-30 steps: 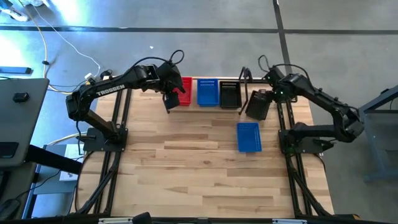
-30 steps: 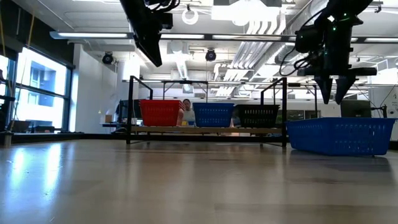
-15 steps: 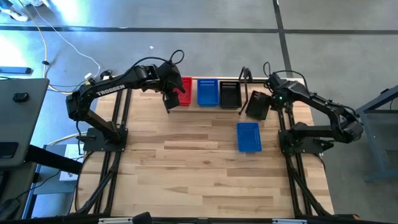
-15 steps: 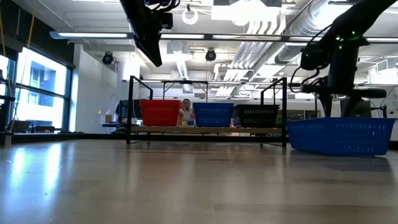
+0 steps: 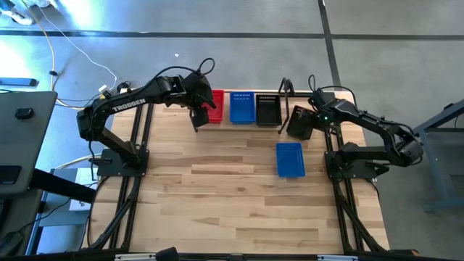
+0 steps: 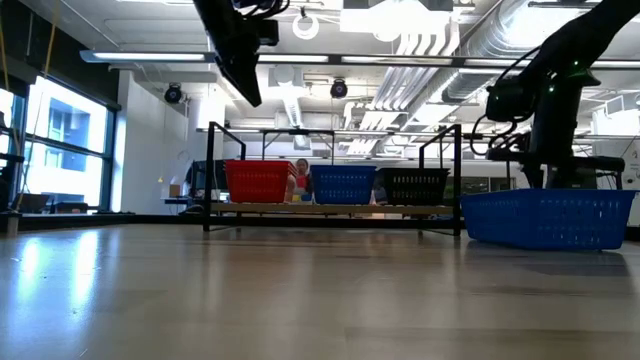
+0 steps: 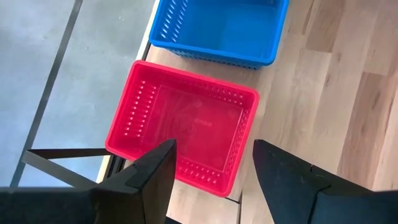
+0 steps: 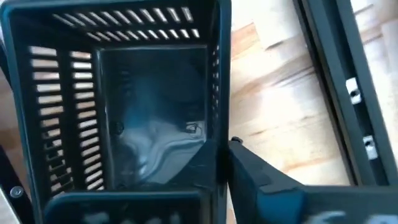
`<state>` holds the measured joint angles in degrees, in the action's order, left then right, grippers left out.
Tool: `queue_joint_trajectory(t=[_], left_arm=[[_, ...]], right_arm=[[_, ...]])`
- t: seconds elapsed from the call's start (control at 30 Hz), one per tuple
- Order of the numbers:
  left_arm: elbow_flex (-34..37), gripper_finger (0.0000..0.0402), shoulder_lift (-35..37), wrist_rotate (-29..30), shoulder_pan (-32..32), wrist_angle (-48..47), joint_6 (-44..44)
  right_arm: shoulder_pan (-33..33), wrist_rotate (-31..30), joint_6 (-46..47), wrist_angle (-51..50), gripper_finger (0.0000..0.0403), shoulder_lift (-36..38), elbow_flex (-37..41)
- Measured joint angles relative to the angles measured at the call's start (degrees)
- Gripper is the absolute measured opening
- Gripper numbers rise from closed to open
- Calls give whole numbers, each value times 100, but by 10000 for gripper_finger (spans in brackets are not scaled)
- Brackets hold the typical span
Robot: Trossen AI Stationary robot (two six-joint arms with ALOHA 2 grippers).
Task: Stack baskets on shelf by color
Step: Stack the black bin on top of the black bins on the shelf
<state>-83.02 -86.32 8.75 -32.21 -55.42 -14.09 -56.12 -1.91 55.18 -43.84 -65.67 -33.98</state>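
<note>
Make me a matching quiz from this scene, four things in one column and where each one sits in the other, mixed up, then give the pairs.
Things
1. red basket
2. blue basket on the shelf
3. loose blue basket
4. right gripper

Places or states
A. on the tabletop, off the shelf
B. middle of the three on the shelf
C. clamped on the wall of a black basket beside the shelf
D. below the open left gripper

Pairs: 1-D, 2-B, 3-A, 4-C
</note>
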Motion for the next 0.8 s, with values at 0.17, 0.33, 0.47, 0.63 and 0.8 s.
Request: queue_joint_trajectory(t=[0.17,0.33,0.47,0.63,0.8], left_arm=[[0,202,0,-112,0,2,-2],[0,202,0,-120,0,2,-2],[0,202,0,-120,0,1,-2],[0,202,0,-120,0,2,5],[0,202,0,-118,0,0,40]], right_arm=[[1,-210,-25,26,10,6,0],[45,-273,29,17,4,196,0],[223,-479,177,-24,2,595,0],[409,-749,425,-89,2,1236,0],[569,-1194,676,-113,1,1953,0]])
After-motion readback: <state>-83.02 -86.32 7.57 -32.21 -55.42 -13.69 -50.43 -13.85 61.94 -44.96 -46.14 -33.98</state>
